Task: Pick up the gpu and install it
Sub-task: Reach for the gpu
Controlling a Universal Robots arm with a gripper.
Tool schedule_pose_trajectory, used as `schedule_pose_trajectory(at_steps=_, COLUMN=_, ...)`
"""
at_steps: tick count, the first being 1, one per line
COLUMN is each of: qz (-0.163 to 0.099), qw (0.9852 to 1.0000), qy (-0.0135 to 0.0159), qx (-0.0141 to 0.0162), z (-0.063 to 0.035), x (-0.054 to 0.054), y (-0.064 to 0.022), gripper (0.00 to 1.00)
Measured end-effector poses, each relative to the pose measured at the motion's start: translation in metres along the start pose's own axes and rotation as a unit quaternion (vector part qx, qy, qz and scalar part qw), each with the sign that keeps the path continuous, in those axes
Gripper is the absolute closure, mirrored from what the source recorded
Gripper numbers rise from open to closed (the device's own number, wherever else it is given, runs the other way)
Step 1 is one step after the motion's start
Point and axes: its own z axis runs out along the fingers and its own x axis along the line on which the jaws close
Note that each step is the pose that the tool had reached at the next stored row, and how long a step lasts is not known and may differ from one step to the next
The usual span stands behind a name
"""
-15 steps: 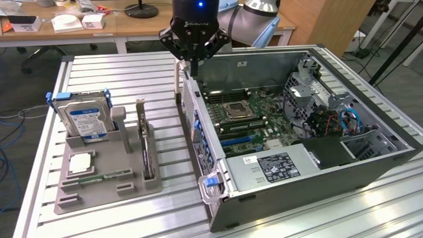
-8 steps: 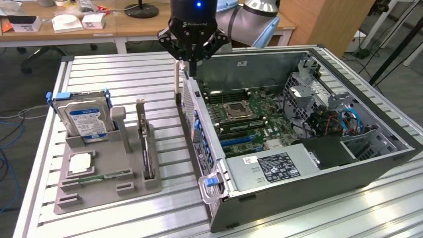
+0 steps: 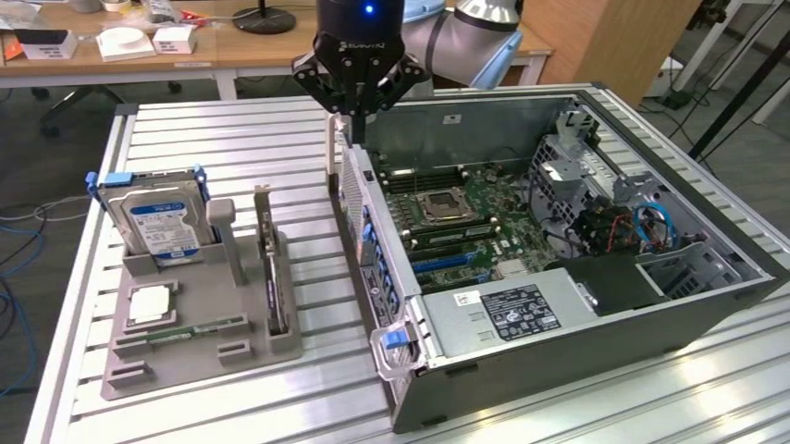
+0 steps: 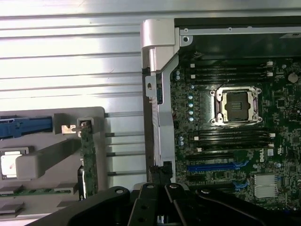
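Above the open computer case, by the wall that faces the holder, the gripper hangs with its jaws pressed together and nothing between them. It is well apart from the gpu, so I judge the pick-up has not begun and nothing is installed yet.

The gpu stands on its long edge in a slot of the grey holder on the tabletop, to the exterior view's left of the case, with its metal bracket at the far end. Taking it looks to call for jaws spread and lined up across the card's thin top edge, then a straight lift clear of the slot so the card does not bind.

The holder also carries a hard drive upright in its far pocket, a square processor chip lying flat, and a memory stick in a groove nearer the camera.

Inside the case lies the motherboard, with a bare processor socket and blue expansion slots with nothing in them.
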Motion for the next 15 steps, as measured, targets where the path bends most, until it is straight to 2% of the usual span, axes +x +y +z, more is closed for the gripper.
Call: schedule_pose_trajectory(at_steps=15, qz=0.0, qw=1.0, qy=0.0, qx=0.0, z=0.0008, x=0.0044, y=-0.0004, gripper=0.89)
